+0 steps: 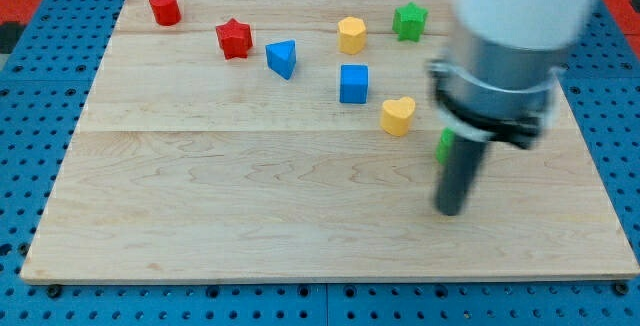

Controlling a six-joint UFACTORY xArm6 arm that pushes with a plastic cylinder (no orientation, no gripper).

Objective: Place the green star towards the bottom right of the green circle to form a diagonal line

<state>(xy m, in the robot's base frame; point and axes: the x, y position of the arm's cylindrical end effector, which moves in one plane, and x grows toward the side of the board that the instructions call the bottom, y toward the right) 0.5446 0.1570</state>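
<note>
The pale wooden counter (300, 216) lies over a blue pegboard (30, 116), and I take the green circle block (443, 146) as my landmark: only a sliver of it shows, the rest hidden behind my arm (510, 36), so its exact outline cannot be told. My arm, white above and dark-collared below, stands right over the circle and ends in the dark rod; I carry no hand at all, so there is nothing to be wide, narrow or holding. My tip (450, 211) rests on the counter just below the circle, towards the view's bottom.

The green star block (409, 20) sits well above the circle, near the counter's top edge and slightly to the view's left. The yellow heart block (397, 116) lies just left of the circle; the blue cube (353, 83) and the yellow hexagonal block (351, 35) stand farther up and left.

To do the step well, I judge the tip should swing round the circle, come behind the star on its upper-left side, and push it down in a curve passing the circle's right, stopping below-right of it without nudging the circle or heart.
</note>
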